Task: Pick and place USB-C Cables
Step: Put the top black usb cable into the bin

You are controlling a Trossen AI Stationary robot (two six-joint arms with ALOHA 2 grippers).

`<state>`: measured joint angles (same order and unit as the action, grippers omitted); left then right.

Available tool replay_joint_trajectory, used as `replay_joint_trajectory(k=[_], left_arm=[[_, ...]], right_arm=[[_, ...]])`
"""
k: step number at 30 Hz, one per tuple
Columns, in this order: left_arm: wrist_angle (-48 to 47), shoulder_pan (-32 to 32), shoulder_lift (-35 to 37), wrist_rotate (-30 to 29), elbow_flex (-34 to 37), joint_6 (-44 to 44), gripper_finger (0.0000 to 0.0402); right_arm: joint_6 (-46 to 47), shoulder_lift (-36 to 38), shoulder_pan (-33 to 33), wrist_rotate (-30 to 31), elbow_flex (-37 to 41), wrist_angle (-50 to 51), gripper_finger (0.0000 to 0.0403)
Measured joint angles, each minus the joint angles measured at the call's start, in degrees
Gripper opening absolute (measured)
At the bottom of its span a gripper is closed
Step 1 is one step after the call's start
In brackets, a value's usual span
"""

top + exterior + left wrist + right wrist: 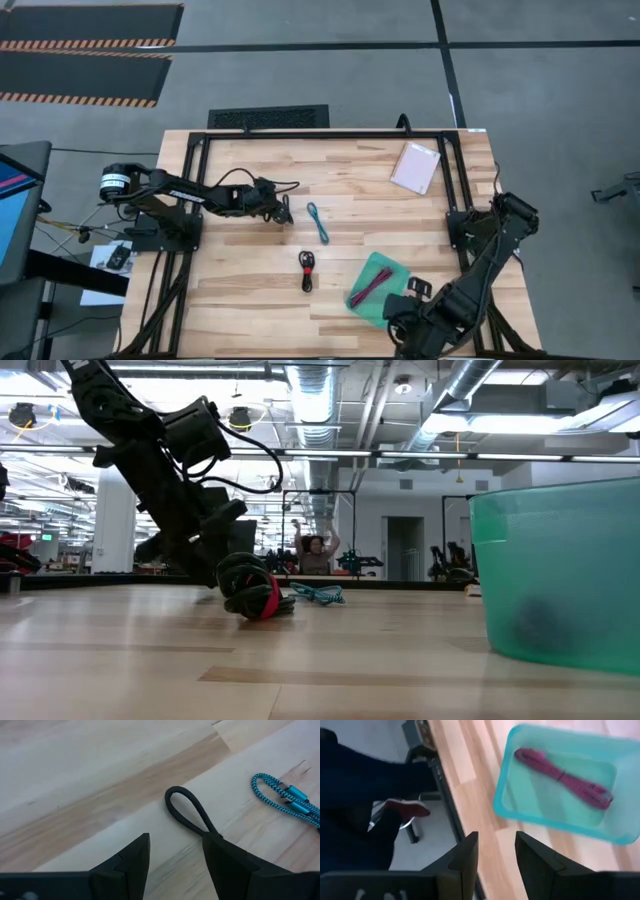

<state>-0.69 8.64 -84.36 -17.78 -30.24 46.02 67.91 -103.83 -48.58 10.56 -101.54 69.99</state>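
Lying on a pale wood-plank table (260, 290) are four cables, and no readable brand or writing shows on any of them. The teal cable (318, 222) is a braided cord with metal-tipped plugs, folded into a long narrow loop near the table's middle; the left wrist view shows its woven pattern clearly (282, 800). One black cable (306, 270) is a tight coil bound with a red band, sitting nearer the front edge, apart from the teal one; in the low view it stands as a dark knot with the red band facing the camera (255, 592). The maroon cable (372, 287) lies stretched diagonally inside the tray (390, 266), a translucent green rectangular plastic tub with rounded corners; the right wrist view shows the braided cord on the tray's smooth floor (565, 777). A flat pale pink packet (415, 167) rests near the far right corner.

The left gripper (283, 210) reaches in from the left, low over the table just beside the teal cable, its fingers (130, 865) spread and holding nothing; the other black cable, a thin loop (187, 810), rests on the wood ahead of them. The right gripper (495, 860) sits at the front right edge just beside the tray, fingers parted and empty.
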Motion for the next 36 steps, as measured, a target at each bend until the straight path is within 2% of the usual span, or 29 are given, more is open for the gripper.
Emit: replay_joint_trajectory(k=[7, 11, 17, 21, 28, 36], left_arm=[[0.14, 0.0, 0.02, 0.15, 0.0, 2.42, 0.017], [1.34, -0.89, -1.13, -1.82, -0.02, 5.34, 0.017], [8.12, -3.42, -0.44, -3.68, -0.07, 7.36, 0.017], [7.53, -4.75, -0.55, -5.54, -1.89, 8.28, 0.017], [6.22, -8.66, -6.79, -13.79, -5.13, 9.28, 0.017], [6.51, -9.29, -15.9, -16.85, -9.57, 10.51, 0.017]], right_arm=[[1.72, 0.0, -1.66, -0.05, 0.0, 0.86, 0.0163], [1.7, 0.0, -1.74, -0.03, 0.0, 1.03, 0.0168], [1.16, 0.0, -1.55, 0.16, 0.0, 1.16, 0.0167], [1.08, 0.0, -1.13, 0.16, 0.0, 1.16, 0.0164], [0.76, -0.04, -0.73, 2.11, 0.0, 1.03, 0.0166], [0.43, -0.04, 0.82, 2.89, 0.0, 1.1, 0.0164]])
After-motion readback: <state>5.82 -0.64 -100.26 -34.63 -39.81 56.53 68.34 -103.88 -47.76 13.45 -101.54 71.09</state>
